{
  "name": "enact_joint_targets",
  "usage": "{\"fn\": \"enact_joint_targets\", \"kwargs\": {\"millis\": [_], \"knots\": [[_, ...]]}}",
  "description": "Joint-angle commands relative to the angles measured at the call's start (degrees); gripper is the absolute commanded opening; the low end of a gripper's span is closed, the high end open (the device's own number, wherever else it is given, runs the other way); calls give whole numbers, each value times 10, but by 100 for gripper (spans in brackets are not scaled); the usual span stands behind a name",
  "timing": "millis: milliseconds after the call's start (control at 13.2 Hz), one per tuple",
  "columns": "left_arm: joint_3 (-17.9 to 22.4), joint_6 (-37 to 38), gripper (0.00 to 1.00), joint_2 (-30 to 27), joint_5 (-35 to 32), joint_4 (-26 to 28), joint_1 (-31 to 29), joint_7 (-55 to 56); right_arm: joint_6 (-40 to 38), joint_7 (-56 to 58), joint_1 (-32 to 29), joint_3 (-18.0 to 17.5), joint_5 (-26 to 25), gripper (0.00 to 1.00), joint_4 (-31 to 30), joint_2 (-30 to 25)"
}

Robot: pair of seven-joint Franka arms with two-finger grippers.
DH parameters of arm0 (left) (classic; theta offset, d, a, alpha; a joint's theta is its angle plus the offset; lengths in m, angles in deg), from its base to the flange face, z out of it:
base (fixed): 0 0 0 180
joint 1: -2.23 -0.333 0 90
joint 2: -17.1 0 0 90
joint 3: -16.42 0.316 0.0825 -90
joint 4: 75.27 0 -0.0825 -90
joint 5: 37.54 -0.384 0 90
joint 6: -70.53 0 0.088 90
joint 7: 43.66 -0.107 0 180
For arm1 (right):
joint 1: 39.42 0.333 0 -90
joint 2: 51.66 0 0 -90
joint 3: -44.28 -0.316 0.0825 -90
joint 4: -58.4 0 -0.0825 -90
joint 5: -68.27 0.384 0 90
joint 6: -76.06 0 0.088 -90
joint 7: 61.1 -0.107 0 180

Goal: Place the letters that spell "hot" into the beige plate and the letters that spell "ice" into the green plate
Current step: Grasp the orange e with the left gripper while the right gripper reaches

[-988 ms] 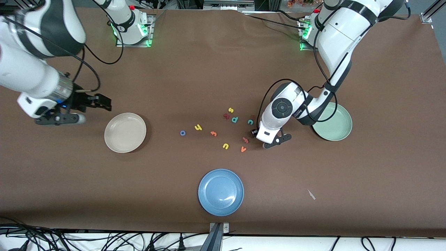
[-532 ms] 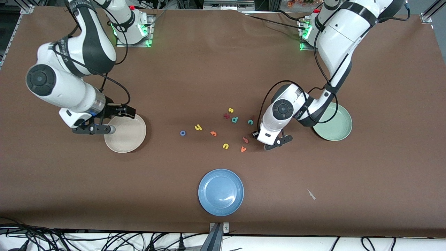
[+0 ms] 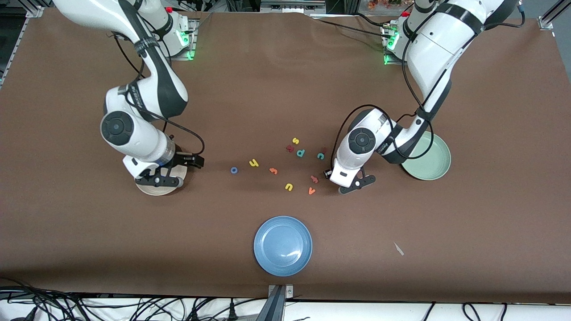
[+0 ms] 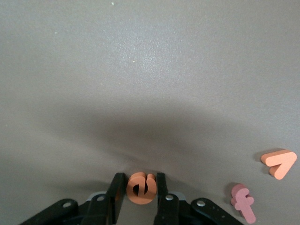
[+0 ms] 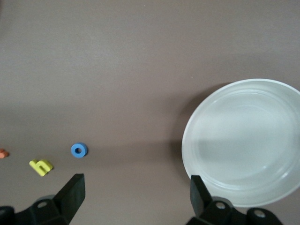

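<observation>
My left gripper (image 3: 327,172) is down at the table among the letters, its fingers closed against both sides of the orange e (image 4: 141,188). The teal c (image 3: 320,155) and the dark red i (image 3: 324,150) lie just beside it, on the side away from the pale green plate (image 3: 430,166), which the left arm partly covers. My right gripper (image 3: 194,161) stands open and empty over the rim of the beige plate (image 5: 243,140). The blue o (image 3: 233,170), yellow h (image 3: 254,162) and orange t (image 3: 273,170) lie in a row on the table between the two grippers.
A yellow u (image 3: 289,187), orange v (image 3: 311,191) and a pinkish-red letter (image 3: 314,179) lie near the left gripper. A yellow s (image 3: 295,141), teal p (image 3: 301,153) and dark red k (image 3: 290,148) lie farther back. A blue plate (image 3: 283,245) sits near the front edge.
My right arm has swung in from its end of the table to over the beige plate, still open. The left gripper's fingers have closed in onto the orange e.
</observation>
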Motion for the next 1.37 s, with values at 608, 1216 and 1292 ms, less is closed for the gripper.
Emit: {"fn": "enact_joint_targets", "kwargs": {"millis": [608,1216,1292], "knots": [[-2,178,1,-67,1,-19,-29,-127,106,-149,61,-1,-67,99,19,89],[-6,365,3,-177,62,48,-186,-496,170,-233,114,-1,-68,99,21,150],[-6,363,3,-178,62,60,-208,-528,171,-233,115,-1,-68,99,20,150]]}}
